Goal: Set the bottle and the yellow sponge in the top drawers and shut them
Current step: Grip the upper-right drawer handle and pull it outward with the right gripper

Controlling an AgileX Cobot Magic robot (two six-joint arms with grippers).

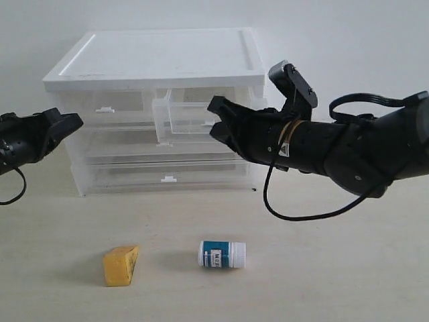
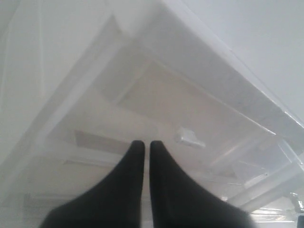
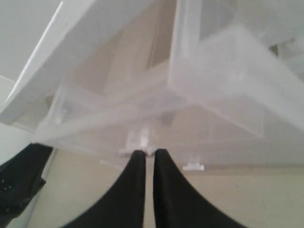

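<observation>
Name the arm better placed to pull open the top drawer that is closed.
Left. The left tool, shut, hangs beside the cabinet's left end, nearest the closed top drawer, whose handle tab shows ahead in its wrist view. The right tool is across at the other top drawer, already pulled out.

Exterior view: the left arm (image 1: 27,142) is cut off by the left edge and the right arm (image 1: 375,151) by the right edge. The right gripper (image 1: 216,117) hides the right end of the right top drawer (image 1: 184,114) front. The label print on the bottle (image 1: 222,255) is too small to read. In both wrist views the cabinet (image 3: 85,52) is blurred.
</observation>
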